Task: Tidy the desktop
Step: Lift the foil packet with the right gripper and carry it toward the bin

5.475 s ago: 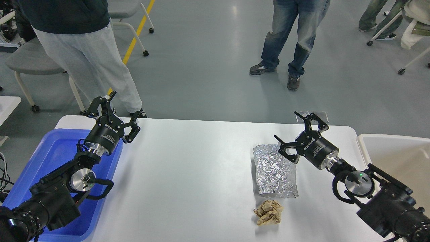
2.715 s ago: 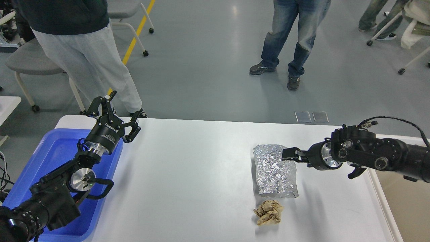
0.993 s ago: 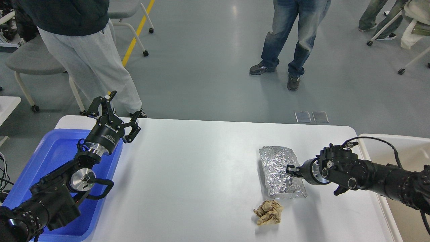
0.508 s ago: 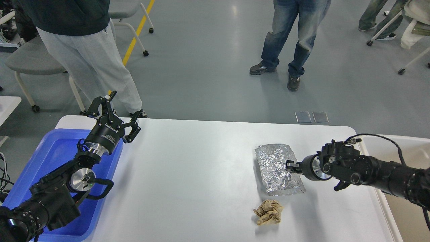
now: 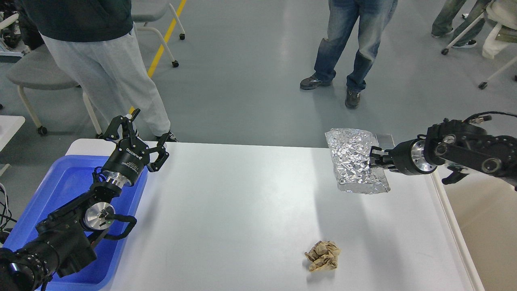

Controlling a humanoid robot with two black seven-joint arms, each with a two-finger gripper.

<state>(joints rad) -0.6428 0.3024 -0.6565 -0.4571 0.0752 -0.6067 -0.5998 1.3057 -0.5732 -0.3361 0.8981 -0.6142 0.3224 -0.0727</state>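
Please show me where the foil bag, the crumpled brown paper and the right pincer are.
foil bag (image 5: 355, 161), head view, middle of its crinkled face.
crumpled brown paper (image 5: 322, 255), head view, centre of the wad.
right pincer (image 5: 373, 157), head view, between its fingertips.

A smooth grey floor (image 5: 250, 72) is seen, shiny where light is caught. A yellow line (image 5: 163, 42) is painted across it. Grey chairs on wheels (image 5: 36, 74) are placed at the left, and another wheeled chair (image 5: 464, 34) at the far right. Two small plates (image 5: 385, 139) are set into the floor.
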